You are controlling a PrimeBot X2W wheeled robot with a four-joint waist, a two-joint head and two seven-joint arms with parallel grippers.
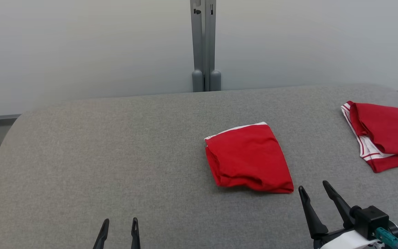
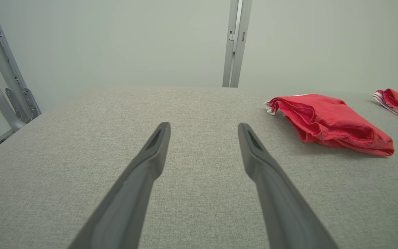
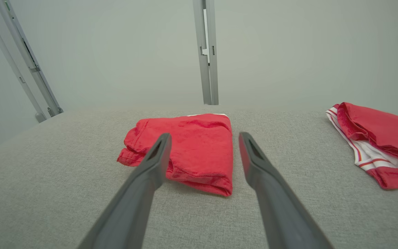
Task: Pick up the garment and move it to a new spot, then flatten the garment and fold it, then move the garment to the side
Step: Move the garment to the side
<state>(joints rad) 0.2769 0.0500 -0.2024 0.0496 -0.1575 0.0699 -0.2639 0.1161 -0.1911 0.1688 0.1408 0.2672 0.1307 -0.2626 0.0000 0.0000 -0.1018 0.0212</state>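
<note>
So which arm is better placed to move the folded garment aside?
Right, probably: the right gripper stands open just short of the folded garment; the left gripper, also open, sits far off to its left.

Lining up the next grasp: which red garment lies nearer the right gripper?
The folded garment just ahead of the right gripper; the striped-trim garment lies farther off to the right.
</note>
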